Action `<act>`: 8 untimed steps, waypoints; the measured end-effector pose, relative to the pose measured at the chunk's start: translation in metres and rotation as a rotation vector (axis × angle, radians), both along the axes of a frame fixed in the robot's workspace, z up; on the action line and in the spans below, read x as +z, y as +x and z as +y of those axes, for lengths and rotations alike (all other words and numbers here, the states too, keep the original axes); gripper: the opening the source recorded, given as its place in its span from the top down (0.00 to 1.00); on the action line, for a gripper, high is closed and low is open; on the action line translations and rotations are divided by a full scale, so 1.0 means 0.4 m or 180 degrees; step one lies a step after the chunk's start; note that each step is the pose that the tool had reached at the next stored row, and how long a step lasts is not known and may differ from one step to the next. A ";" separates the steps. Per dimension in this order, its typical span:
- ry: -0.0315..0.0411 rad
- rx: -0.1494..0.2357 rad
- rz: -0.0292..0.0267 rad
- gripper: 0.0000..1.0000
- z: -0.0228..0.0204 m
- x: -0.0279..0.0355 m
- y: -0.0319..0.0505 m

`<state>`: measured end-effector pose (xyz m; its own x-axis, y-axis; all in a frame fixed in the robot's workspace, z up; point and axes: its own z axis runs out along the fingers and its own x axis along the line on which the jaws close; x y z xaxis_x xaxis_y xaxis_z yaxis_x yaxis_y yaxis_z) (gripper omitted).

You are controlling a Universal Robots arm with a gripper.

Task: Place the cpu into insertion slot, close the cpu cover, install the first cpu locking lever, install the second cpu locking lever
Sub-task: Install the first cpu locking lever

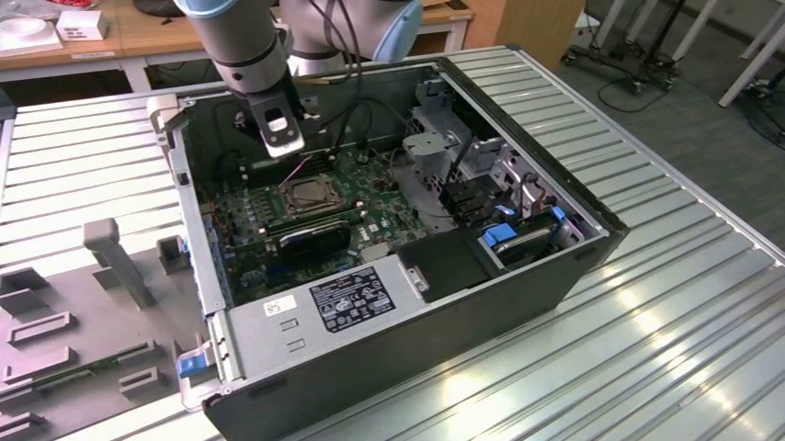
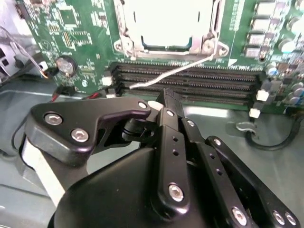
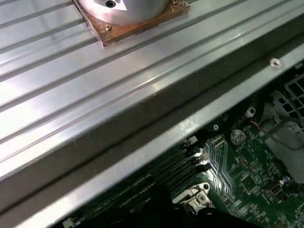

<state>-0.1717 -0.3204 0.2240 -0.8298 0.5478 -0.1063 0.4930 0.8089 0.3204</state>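
Observation:
The cpu (image 2: pixel 167 20) lies flat in the insertion slot (image 1: pixel 307 195) on the green board, its pale metal top showing through the cpu cover (image 2: pixel 124 43), which sits down around it. A thin silver locking lever (image 2: pixel 183 69) slants up from the socket's corner across the memory slots. My gripper (image 2: pixel 164 96) is shut, its black fingertips just below that lever's free end; I cannot tell whether they touch it. In the exterior view my gripper (image 1: pixel 283 149) hangs inside the open case just behind the slot. A corner of the socket's metal frame (image 3: pixel 197 199) shows in the first wrist view.
The computer case (image 1: pixel 405 322) lies open on a ribbed metal table (image 1: pixel 687 303). Drive cages (image 1: pixel 454 147) and a blue-tabbed bay (image 1: pixel 509 239) crowd the exterior view's right. A black heatsink block (image 1: pixel 312 237) sits in front of the slot. Grey fixtures (image 1: pixel 117 262) stand at the left.

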 end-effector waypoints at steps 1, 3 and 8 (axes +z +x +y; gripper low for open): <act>0.0000 0.0000 0.0000 0.89 -0.005 0.000 0.000; 0.0000 0.0000 0.0000 0.89 -0.014 0.000 0.000; 0.0024 0.0001 -0.0013 0.89 -0.017 -0.003 0.000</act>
